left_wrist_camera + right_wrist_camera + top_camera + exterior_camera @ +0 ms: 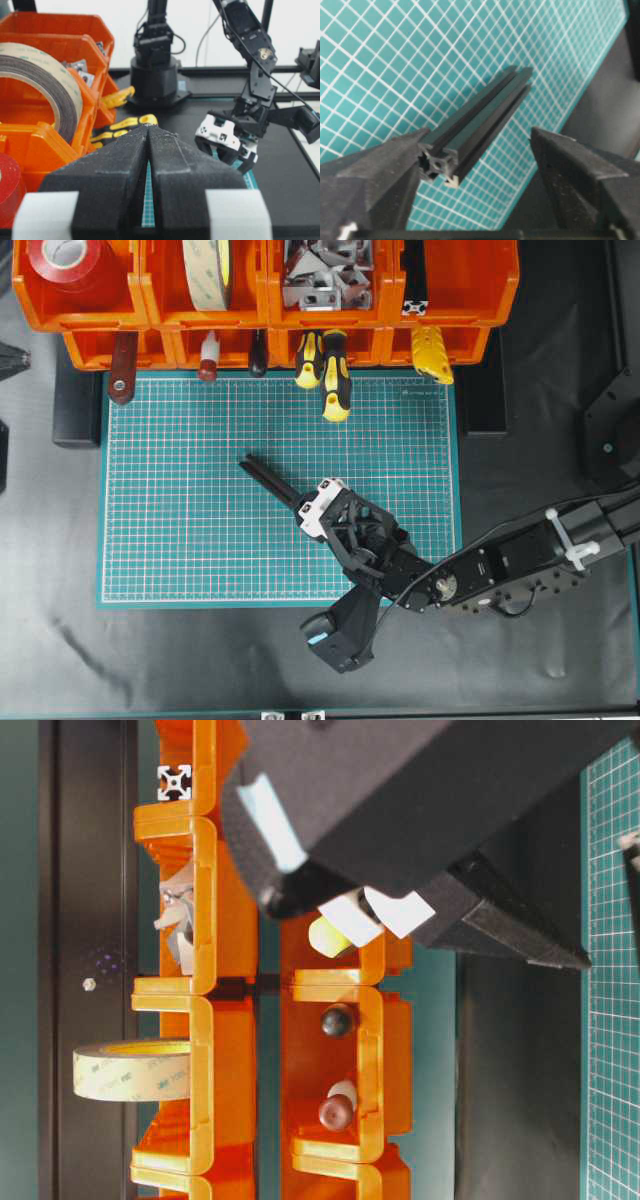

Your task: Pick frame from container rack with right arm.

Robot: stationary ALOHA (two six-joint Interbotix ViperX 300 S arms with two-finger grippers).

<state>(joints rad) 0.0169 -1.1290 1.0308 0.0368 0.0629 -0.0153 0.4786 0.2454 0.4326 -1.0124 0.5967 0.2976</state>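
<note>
Black cloth covers the counter (200, 660), and on it lies a green cutting mat (180, 540) with a white grid. At the far edge, from left to right, the container rack (265, 315) of orange bins holds a red tape roll (70, 265), a beige tape roll (208, 270), a heap of metal brackets (325, 275) and, in the bin most to the right, a second black bar (415, 285) with a silvery cut end; below them hang yellow-and-black screwdrivers (330, 370). The left gripper (148, 135) shows in its own wrist view and in the table-level view, near the rack, with its two fingers pressed together and nothing between them. More to the right, over the middle of the mat, the right arm (520, 560) reaches in and its right gripper (300, 502) points toward the upper left. The frame (475, 130) lies between the fingers (370, 175) of this gripper, which stand apart: the bar touches the left finger, but the other finger is clearly away from it. I judge that the frame is already out of the rack and lies on or just above the mat, so the pick seems nearly finished; whether it is released or only loosely held, I cannot tell. On the beige tape a small printed pattern repeats, too small to read.
</note>
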